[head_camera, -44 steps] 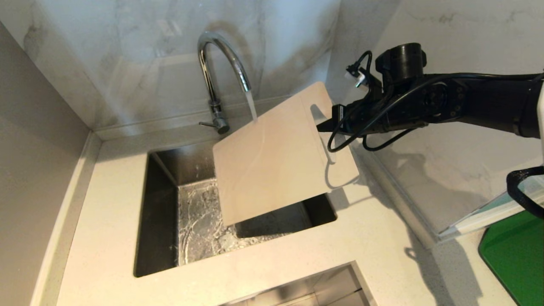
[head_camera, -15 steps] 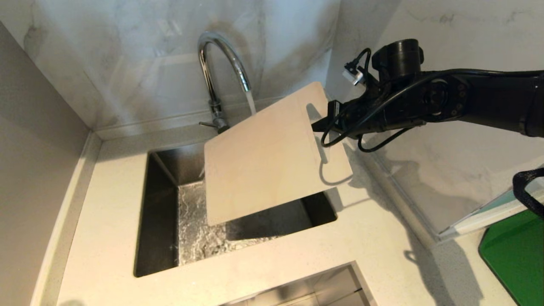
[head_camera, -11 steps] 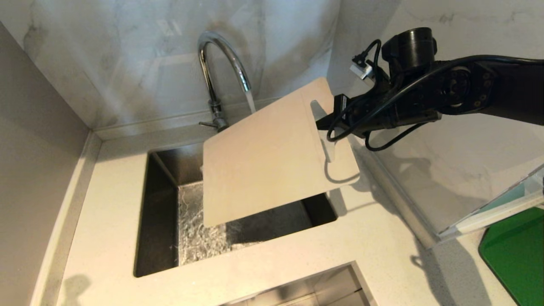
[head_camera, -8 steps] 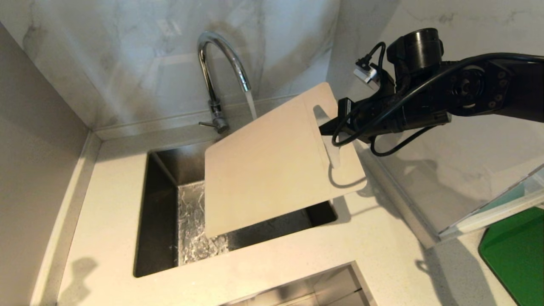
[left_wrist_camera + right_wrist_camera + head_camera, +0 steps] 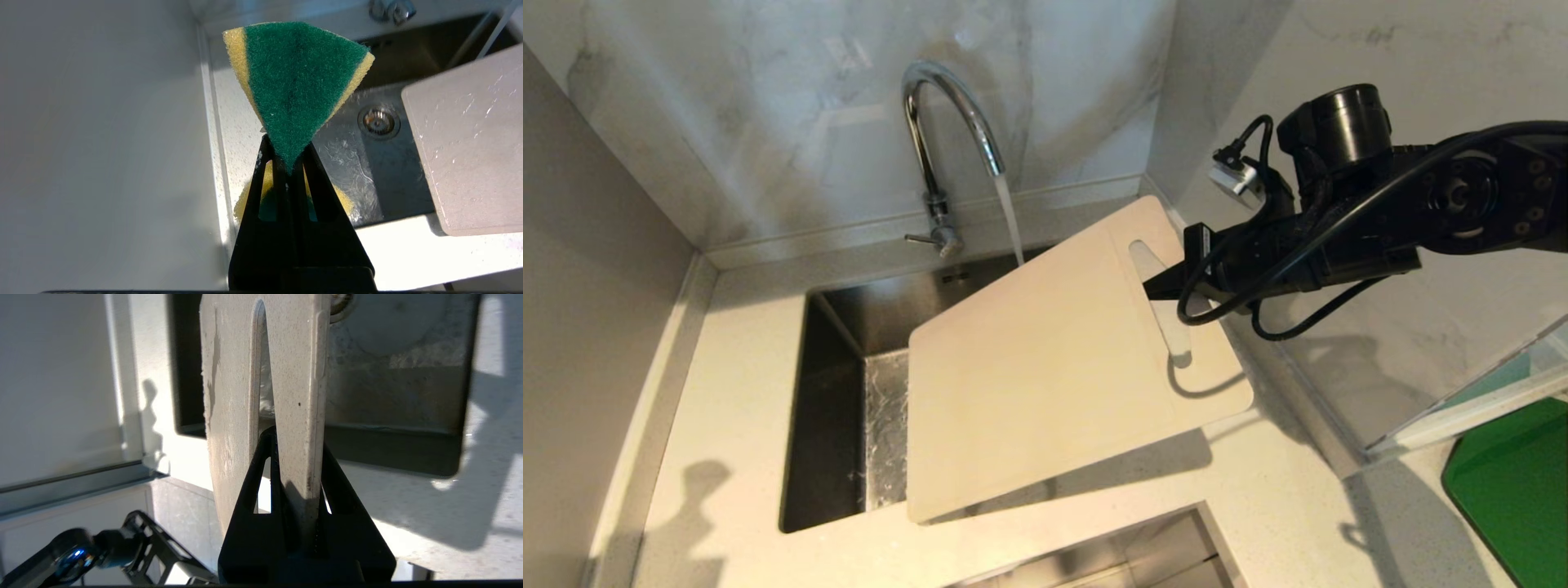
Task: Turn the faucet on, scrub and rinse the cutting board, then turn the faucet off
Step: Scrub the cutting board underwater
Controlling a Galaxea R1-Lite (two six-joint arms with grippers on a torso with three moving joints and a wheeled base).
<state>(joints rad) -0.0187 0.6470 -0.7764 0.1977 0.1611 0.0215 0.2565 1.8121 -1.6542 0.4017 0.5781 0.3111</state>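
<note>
Faucet (image 5: pixel 947 122) at twelve o'clock, running. Right gripper (image 5: pixel 1156 287) clamps cutting board (image 5: pixel 1045 359) over sink (image 5: pixel 833 425). Left gripper (image 5: pixel 288 163) pinches sponge (image 5: pixel 298 81). Scrubbing, rinsing, shut-off remain.

Right gripper (image 5: pixel 1158 287), clamped on the handle-slot end of the tilted cutting board (image 5: pixel 1045 367), holds it over the steel sink (image 5: pixel 837 408) beside the water stream from the chrome gooseneck faucet (image 5: pixel 947 122).
</note>
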